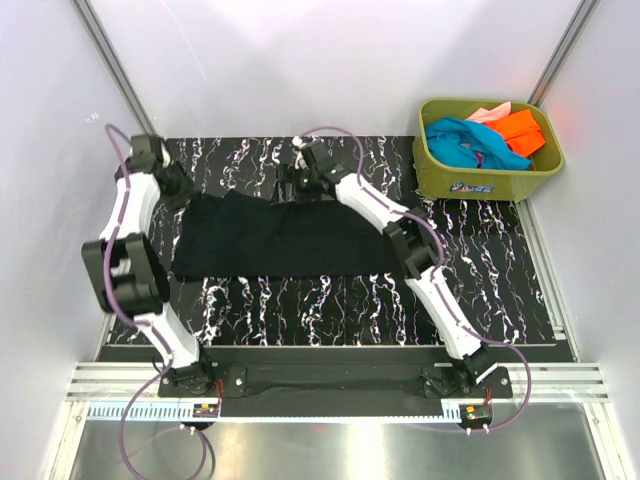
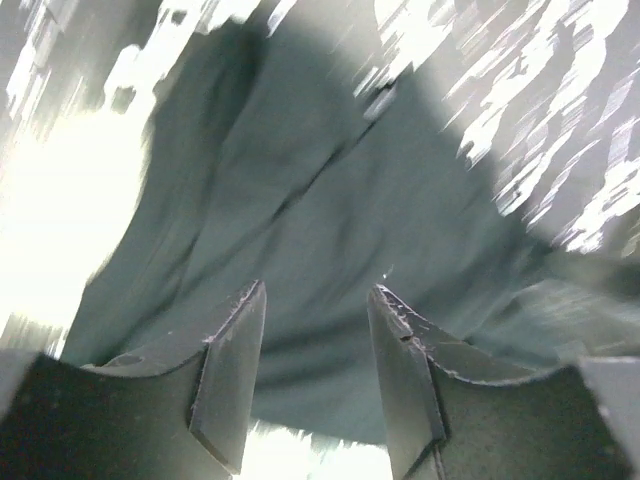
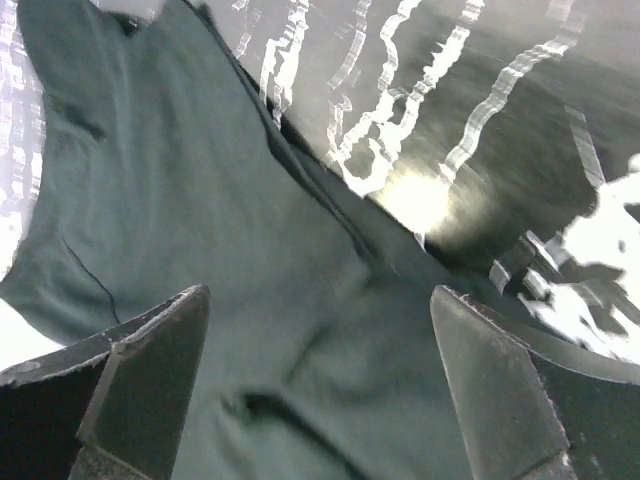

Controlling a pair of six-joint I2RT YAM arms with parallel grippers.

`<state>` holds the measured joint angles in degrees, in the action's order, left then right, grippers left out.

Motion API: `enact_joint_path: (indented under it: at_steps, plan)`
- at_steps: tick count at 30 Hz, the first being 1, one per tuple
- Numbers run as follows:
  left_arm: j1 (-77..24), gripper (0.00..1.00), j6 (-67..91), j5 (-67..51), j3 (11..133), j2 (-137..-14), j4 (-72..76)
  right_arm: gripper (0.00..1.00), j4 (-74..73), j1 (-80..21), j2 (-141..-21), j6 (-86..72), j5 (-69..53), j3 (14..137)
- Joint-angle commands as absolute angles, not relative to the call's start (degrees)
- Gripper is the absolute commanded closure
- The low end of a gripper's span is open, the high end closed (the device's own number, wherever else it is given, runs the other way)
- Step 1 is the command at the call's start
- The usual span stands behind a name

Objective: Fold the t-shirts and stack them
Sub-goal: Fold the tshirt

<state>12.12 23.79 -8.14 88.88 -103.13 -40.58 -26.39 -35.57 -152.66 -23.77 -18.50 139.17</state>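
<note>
A large black t-shirt (image 1: 280, 240) lies on the marbled table as a long flat band, left to right. My left gripper (image 1: 186, 186) hangs over its far left corner. In the left wrist view its fingers (image 2: 235, 350) stand apart above the dark cloth (image 2: 330, 200), with nothing between them. My right gripper (image 1: 289, 186) is at the middle of the shirt's far edge. It stands wide open (image 3: 320, 292) just over the cloth (image 3: 200, 200), holding nothing. Teal (image 1: 465, 140), orange (image 1: 520, 130) and pink (image 1: 488, 113) t-shirts lie bundled in the tub.
The olive-green tub (image 1: 485, 182) stands at the back right corner of the table (image 1: 480, 260). White walls close in the left, far and right sides. A metal rail runs along the near edge by the arm bases.
</note>
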Motion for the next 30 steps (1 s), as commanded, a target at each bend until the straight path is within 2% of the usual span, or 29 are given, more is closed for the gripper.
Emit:
enact_joint_path:
  at_steps: [1,6,12,15,18,27,28,30]
  plan:
    - [14.23,0.51,23.91,-4.92,79.82,-96.16,-41.66,0.00,-38.57,-35.07,-143.71,-17.76,-12.92,140.63]
    - [19.23,0.53,25.22,-9.66,68.76,-91.06,-41.84,0.00,-43.85,-36.03,-137.39,-16.00,-15.90,134.75]
    - [23.72,0.53,25.31,-10.28,64.16,-85.70,-43.33,0.01,-37.54,-43.84,-131.40,-11.44,-25.13,122.61]
    - [26.27,0.59,27.15,-11.77,62.58,-85.78,-44.30,0.11,-35.51,-46.13,-131.48,-10.11,-29.78,120.50]
    - [28.03,0.59,28.99,-13.53,60.47,-85.78,-43.95,0.23,-34.72,-47.45,-132.45,-8.36,-33.21,118.83]
    - [31.73,0.56,30.94,-17.49,58.45,-88.59,-40.87,0.31,-33.93,-51.06,-136.32,-3.78,-27.52,119.53]
    - [31.82,0.56,31.02,-17.75,58.45,-88.77,-40.61,0.37,-33.84,-51.15,-136.67,-3.61,-26.47,119.79]
    - [31.82,0.55,31.20,-18.02,58.45,-89.12,-39.99,0.42,-34.27,-51.59,-137.81,-3.17,-25.93,120.41]
